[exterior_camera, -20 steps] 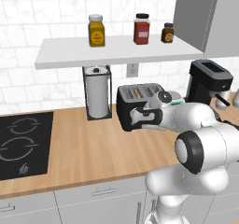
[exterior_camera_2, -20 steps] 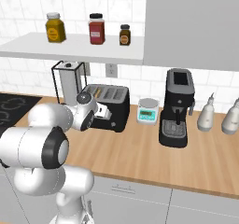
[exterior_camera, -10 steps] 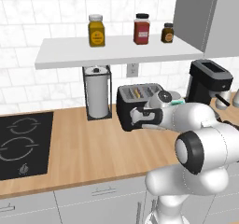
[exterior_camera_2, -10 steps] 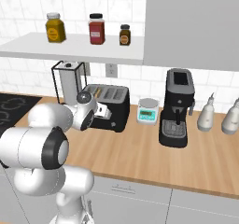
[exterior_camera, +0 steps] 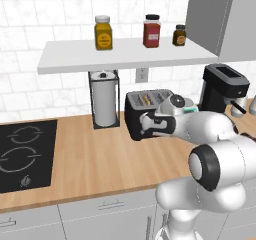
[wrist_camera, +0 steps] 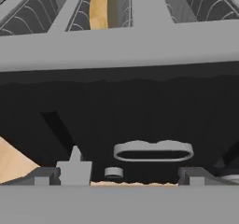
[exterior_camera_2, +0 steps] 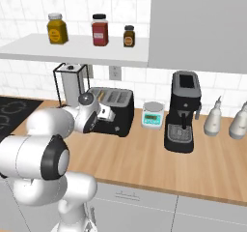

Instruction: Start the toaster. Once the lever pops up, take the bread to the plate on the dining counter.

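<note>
The black toaster (exterior_camera: pixel 137 115) (exterior_camera_2: pixel 119 111) stands on the wood worktop by the tiled wall. Its dark front (wrist_camera: pixel 121 115) is very close in the hand view, with a light oval mark (wrist_camera: pixel 153 150) low on it. The tan bread (wrist_camera: pixel 100 6) sits down in one of the top slots and also shows from the left base view (exterior_camera: pixel 146 99). My gripper (exterior_camera: pixel 146 124) (exterior_camera_2: pixel 107 116) (wrist_camera: pixel 123 176) is right at the toaster's front face, open, its fingertips (wrist_camera: pixel 74 171) wide apart with nothing between them. The plate and the dining counter are out of view.
A paper towel holder (exterior_camera: pixel 104 100) stands left of the toaster, with a black hob (exterior_camera: pixel 22 154) further left. To the right are a small scale (exterior_camera_2: pixel 153 115), the coffee machine (exterior_camera_2: pixel 183 111) and two bottles (exterior_camera_2: pixel 213 119). A white shelf (exterior_camera: pixel 125 54) with jars hangs above.
</note>
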Available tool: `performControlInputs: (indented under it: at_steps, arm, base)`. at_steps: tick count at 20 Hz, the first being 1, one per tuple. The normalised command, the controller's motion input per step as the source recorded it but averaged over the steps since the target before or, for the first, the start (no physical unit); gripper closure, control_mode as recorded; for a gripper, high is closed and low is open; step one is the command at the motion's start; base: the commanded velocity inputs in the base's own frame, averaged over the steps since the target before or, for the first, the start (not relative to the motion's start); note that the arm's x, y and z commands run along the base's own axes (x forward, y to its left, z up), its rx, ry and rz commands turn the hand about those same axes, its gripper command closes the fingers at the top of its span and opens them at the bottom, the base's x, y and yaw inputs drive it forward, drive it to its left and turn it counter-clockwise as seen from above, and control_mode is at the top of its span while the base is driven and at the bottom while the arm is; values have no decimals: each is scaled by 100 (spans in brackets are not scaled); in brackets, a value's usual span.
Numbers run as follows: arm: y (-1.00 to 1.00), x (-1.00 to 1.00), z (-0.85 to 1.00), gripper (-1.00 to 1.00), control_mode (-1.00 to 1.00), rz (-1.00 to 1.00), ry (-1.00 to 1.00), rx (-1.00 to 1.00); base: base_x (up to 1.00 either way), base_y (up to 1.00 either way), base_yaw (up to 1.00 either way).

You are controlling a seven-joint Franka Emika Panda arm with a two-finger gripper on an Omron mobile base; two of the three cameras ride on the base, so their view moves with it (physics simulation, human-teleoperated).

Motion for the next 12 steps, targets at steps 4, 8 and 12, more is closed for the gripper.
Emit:
performControlInputs:
  at_steps: [4,8,12]
  arm:
    - [0,-4,20,-100,-100,0,0,0]
    - [0,-7,16,-100,-100,0,0,0]
    - [0,-5,15,-100,-100,0,0,0]
  base:
    - [0,0,0]
    - [0,0,0]
    - [0,0,0]
